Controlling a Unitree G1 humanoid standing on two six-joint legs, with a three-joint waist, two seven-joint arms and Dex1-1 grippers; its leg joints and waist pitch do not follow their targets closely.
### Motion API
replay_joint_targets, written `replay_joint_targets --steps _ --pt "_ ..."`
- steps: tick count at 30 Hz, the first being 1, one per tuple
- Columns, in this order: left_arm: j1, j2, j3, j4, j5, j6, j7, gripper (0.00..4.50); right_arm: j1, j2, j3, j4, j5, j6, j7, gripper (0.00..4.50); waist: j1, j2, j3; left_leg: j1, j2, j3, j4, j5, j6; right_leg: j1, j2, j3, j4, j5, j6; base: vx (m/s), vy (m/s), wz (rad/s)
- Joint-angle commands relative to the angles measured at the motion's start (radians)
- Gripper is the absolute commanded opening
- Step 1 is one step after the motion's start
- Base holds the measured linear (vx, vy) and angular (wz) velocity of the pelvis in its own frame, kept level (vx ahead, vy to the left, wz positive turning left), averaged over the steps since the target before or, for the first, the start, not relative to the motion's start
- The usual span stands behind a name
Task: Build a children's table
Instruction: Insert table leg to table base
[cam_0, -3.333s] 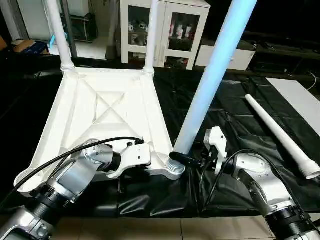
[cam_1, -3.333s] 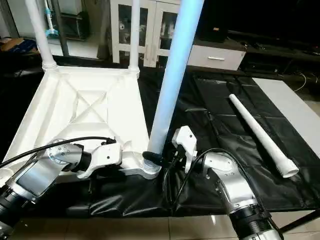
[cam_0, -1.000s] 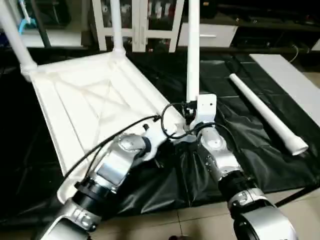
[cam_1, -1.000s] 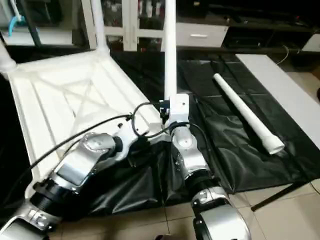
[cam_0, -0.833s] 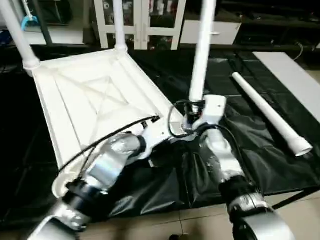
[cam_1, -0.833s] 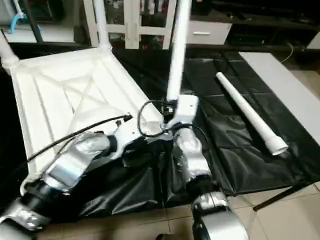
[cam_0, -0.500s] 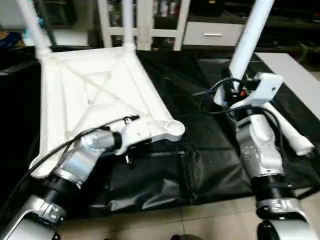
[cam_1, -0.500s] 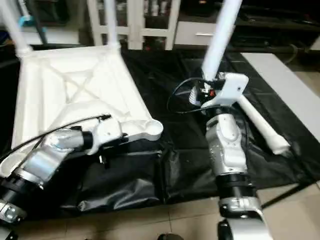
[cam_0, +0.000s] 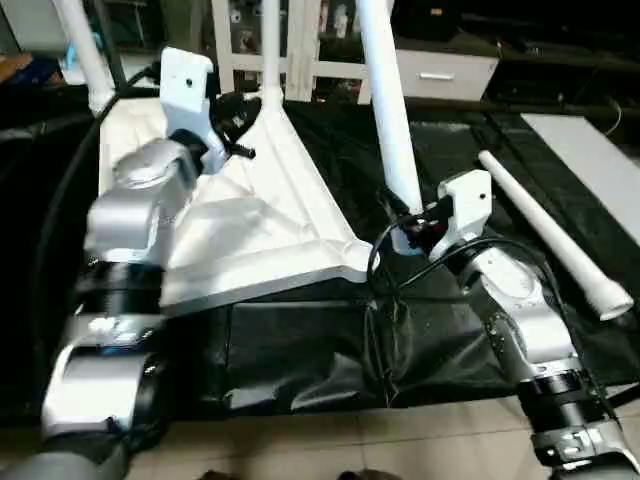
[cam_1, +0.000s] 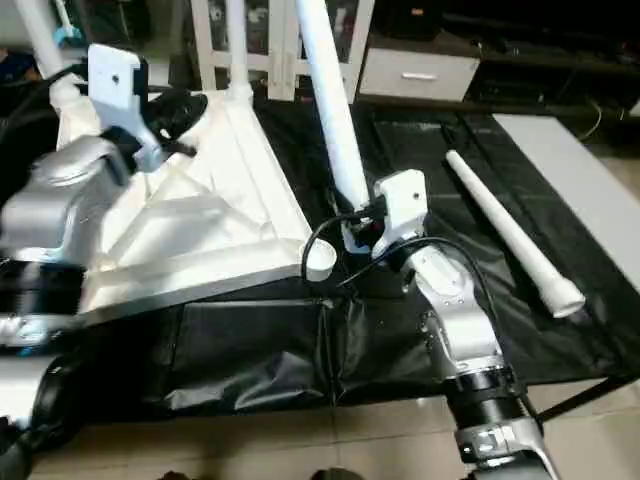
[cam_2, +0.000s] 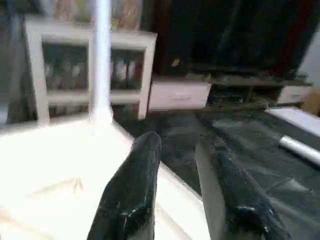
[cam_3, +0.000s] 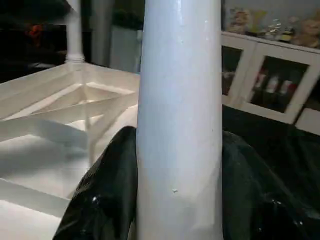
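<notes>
Left tool (cam_2: 175, 165) lifts off tabletop (cam_0: 270, 225), fingers apart, empty; right tool (cam_1: 362, 232) clamps third leg (cam_0: 388, 120) near base: light, stiff, slick plastic.

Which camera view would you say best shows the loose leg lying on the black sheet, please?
The left eye view: the loose leg lies there in full length, flared end nearest. The right eye view shows it equally whole. The left wrist view catches one end; the right wrist view faces the held leg.
</notes>
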Motion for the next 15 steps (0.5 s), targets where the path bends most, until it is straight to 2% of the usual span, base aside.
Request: replay_joint_targets --steps 1,2,4,6,7,8,9,10,11,12,13,14,15 --pt "-0.049 -0.038 -0.078 0.044 0.031 0.015 0.001 1.36 -0.030 0.006 0.007 0.009 -0.011 0.011 0.018 1.84 0.007 0.006 -0.079 0.019 0.010 0.003 -0.063 -0.106 0.040 0.057 -0.025 0.025 -0.049 -0.096 -0.165 0.000 0.000 0.00" --pt "-0.056 -0.049 -0.102 0.051 0.040 0.010 -0.006 1.36 -0.031 0.009 0.010 0.008 -0.013 0.015 0.020 1.84 0.010 0.006 -0.080 0.020 0.010 0.003 -0.062 -0.094 0.041 0.057 -0.025 0.025 -0.046 -0.071 -0.173 0.000 0.000 0.00" --pt "-0.066 -0.065 -0.120 0.055 0.033 0.014 -0.015 1.36 -0.030 0.010 0.013 0.002 -0.015 0.024 0.022 1.84 0.020 0.000 -0.080 0.020 0.009 0.005 -0.058 -0.042 0.061 0.063 -0.027 0.026 -0.038 0.023 -0.207 0.000 0.000 0.00" --pt "-0.082 -0.092 -0.147 0.052 0.032 0.003 -0.034 1.36 -0.029 0.010 0.020 -0.001 -0.021 0.030 0.029 1.84 0.026 -0.004 -0.080 0.019 0.008 0.006 -0.057 -0.027 0.069 0.067 -0.028 0.026 -0.036 0.043 -0.218 0.000 0.000 0.00" --pt "-0.132 -0.174 -0.161 -0.031 -0.036 -0.011 -0.110 1.36 -0.020 0.011 0.034 0.001 -0.036 0.035 0.035 1.84 0.030 -0.011 -0.079 0.019 0.008 0.007 -0.057 -0.042 0.069 0.069 -0.031 0.026 -0.038 0.027 -0.220 0.000 0.000 0.00" --pt "-0.140 -0.186 -0.158 -0.049 -0.055 -0.010 -0.124 1.36 -0.018 0.012 0.034 0.002 -0.037 0.036 0.035 1.84 0.035 -0.010 -0.079 0.019 0.009 0.006 -0.056 -0.045 0.066 0.071 -0.034 0.027 -0.038 0.022 -0.225 0.000 0.000 0.00" --pt "-0.152 -0.207 -0.143 -0.104 -0.118 0.007 -0.163 1.36 -0.014 0.014 0.033 0.004 -0.041 0.039 0.032 1.84 0.042 -0.002 -0.077 0.024 0.009 0.010 -0.057 -0.060 0.063 0.064 -0.035 0.028 -0.040 0.017 -0.234 0.000 0.000 0.00" --pt "-0.155 -0.215 -0.133 -0.139 -0.161 0.024 -0.189 1.36 -0.012 0.014 0.032 0.005 -0.043 0.039 0.030 1.84 0.044 -0.010 -0.076 0.020 0.010 0.007 -0.057 -0.069 0.052 0.071 -0.036 0.026 -0.035 0.013 -0.234 0.000 0.000 0.00" --pt "-0.153 -0.226 -0.112 -0.243 -0.269 0.076 -0.261 1.36 -0.006 0.015 0.027 0.010 -0.049 0.038 0.025 1.84 0.045 -0.011 -0.073 0.019 0.011 0.007 -0.059 -0.088 0.046 0.069 -0.036 0.025 -0.036 -0.005 -0.233 0.000 0.000 0.00" --pt "-0.153 -0.226 -0.112 -0.243 -0.269 0.076 -0.261 1.36 -0.006 0.015 0.027 0.010 -0.049 0.038 0.025 1.84 0.044 -0.012 -0.072 0.018 0.010 0.007 -0.060 -0.097 0.043 0.070 -0.036 0.025 -0.038 -0.022 -0.229 0.000 0.000 0.00" --pt "-0.149 -0.226 -0.109 -0.281 -0.303 0.090 -0.287 1.36 -0.004 0.016 0.023 0.012 -0.049 0.039 0.023 1.84 0.043 -0.013 -0.072 0.016 0.010 0.007 -0.060 -0.104 0.041 0.071 -0.036 0.025 -0.038 -0.037 -0.225 0.000 0.000 0.00" --pt "-0.115 -0.197 -0.121 -0.374 -0.372 0.142 -0.360 1.36 0.000 0.017 0.020 0.016 -0.051 0.038 0.020 1.84 0.041 -0.008 -0.072 0.018 0.011 0.007 -0.061 -0.126 0.030 0.070 -0.036 0.024 -0.040 -0.068 -0.219 0.000 0.000 0.00" --pt "-0.102 -0.186 -0.122 -0.390 -0.381 0.153 -0.367 1.36 0.001 0.018 0.018 0.017 -0.053 0.039 0.018 1.84 0.035 -0.011 -0.068 0.014 0.010 0.007 -0.063 -0.150 0.023 0.068 -0.033 0.024 -0.046 -0.107 -0.206 0.000 0.000 0.00"
